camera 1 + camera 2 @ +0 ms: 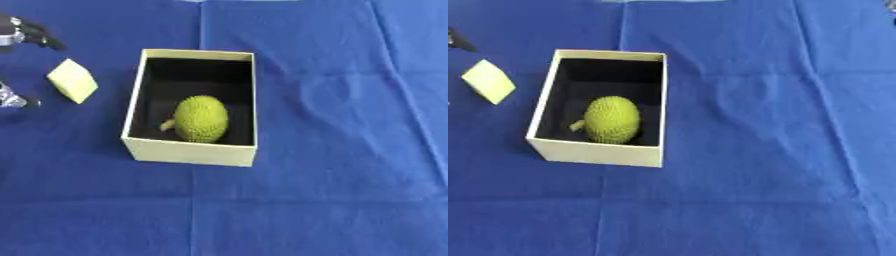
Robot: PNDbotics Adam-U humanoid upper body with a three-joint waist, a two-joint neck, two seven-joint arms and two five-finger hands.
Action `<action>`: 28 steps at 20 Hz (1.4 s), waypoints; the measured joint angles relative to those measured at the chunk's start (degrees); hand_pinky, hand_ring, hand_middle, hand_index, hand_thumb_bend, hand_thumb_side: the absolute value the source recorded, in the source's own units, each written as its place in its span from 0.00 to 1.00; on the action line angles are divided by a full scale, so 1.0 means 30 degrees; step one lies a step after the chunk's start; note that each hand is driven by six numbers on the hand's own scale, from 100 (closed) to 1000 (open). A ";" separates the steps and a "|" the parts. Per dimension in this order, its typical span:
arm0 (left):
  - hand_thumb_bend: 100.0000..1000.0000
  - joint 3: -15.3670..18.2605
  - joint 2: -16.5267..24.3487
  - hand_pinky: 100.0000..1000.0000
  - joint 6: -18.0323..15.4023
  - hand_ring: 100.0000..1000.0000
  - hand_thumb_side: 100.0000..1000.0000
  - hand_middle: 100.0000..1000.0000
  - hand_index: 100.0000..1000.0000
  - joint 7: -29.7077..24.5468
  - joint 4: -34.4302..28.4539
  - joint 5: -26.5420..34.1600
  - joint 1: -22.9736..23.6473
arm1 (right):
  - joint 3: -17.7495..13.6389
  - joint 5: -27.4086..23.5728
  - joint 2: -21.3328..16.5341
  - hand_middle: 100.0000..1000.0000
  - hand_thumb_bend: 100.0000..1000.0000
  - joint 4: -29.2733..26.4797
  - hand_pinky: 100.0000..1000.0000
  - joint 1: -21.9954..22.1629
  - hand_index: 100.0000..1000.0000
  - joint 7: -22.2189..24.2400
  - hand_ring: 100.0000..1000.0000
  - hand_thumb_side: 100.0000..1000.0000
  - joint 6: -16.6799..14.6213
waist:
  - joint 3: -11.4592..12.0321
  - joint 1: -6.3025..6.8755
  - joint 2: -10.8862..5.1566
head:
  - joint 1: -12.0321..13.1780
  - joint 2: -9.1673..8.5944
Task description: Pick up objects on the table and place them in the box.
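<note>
Left eye view | left hand [19, 35] beside yellow block [73, 80] | fruit [201, 119] in box [189, 152]

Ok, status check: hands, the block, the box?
Left hand at far left edge, fingers spread around the yellow block, contact unclear. Right hand not visible. Bumpy green fruit already in the box. Nothing between block and box.

The left hand [19, 35] shows at the frame's edge — black fingers, silver metal segments with dark banding.
</note>
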 measured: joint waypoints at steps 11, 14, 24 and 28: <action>0.42 -0.0014 -0.1012 0.90 0.0031 0.86 0.00 0.82 0.92 -0.0149 0.2114 -0.1218 -0.0672 | 0.0073 -0.0284 0.0312 0.52 0.00 0.0000 0.84 0.0000 0.77 0.0041 0.71 0.60 0.0431 | -0.0204 0.0118 0.0272 | 0.0243 -0.0124; 0.43 0.0002 -0.1230 0.90 0.0022 0.86 0.00 0.82 0.92 0.0065 0.2509 -0.1467 -0.0916 | 0.0085 -0.0309 0.0327 0.52 0.00 0.0000 0.84 0.0000 0.77 0.0067 0.70 0.60 0.0472 | -0.0234 0.0145 0.0370 | 0.0305 -0.0222; 0.46 0.0113 -0.1473 0.89 -0.0119 0.86 0.00 0.82 0.92 0.0549 0.2978 -0.2404 -0.1249 | 0.0188 -0.0602 0.0494 0.50 0.00 0.0000 0.84 0.0158 0.76 0.0188 0.69 0.62 0.0754 | -0.0369 0.0244 0.0573 | 0.0472 -0.0436; 0.48 0.0122 -0.1459 0.88 -0.0124 0.84 0.00 0.81 0.91 0.0431 0.2792 -0.2780 -0.1267 | 0.0189 -0.0720 0.0498 0.50 0.00 0.0000 0.84 0.0216 0.76 0.0287 0.69 0.62 0.0861 | -0.0409 0.0273 0.0615 | 0.0500 -0.0439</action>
